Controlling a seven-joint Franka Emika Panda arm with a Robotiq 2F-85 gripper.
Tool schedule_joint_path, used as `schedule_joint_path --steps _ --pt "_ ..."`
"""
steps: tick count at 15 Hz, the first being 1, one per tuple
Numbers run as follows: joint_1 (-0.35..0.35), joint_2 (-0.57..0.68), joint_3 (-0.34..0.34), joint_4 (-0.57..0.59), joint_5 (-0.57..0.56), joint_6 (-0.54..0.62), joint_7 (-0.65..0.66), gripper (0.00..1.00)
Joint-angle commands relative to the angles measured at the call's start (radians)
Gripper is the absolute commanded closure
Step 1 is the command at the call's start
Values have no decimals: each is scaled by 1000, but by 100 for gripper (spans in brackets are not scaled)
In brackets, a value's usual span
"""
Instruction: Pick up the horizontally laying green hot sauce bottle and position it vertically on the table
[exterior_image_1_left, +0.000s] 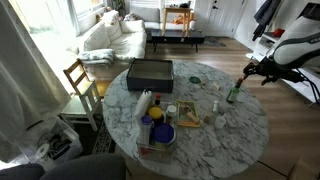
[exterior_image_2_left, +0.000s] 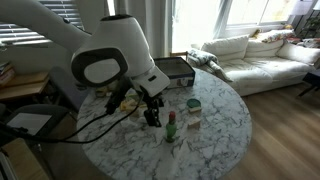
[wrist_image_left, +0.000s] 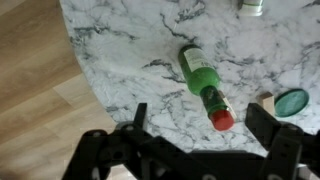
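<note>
— Where are my cameras?
— In an exterior view I look down from high and well back across the whole table (exterior_image_1_left: 240, 125) toward the sofa (exterior_image_1_left: 112, 38). In an exterior view I sit close behind the arm (exterior_image_2_left: 100, 50), facing the sofa too.
— And the wrist?
— It looks straight down, near the table edge, jaws at the bottom. All three share the bottle (wrist_image_left: 200, 75).

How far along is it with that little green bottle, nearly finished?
Nearly. Done: the green hot sauce bottle stands upright on the table, red cap up. In hand: nothing; the gripper is open beside it. Left: probably only pulling the arm away.
</note>
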Motion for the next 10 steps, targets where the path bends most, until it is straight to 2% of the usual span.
schedule_joint_path --steps 1,6,7,10 --pt "-79 -102 84 -39 30 -28 -140 0" --pt "-121 -143 144 -42 4 -40 -210 0" --pt "-128 -105 151 -8 15 -24 -180 0" --pt "-138 -107 166 -5 14 -24 -182 0"
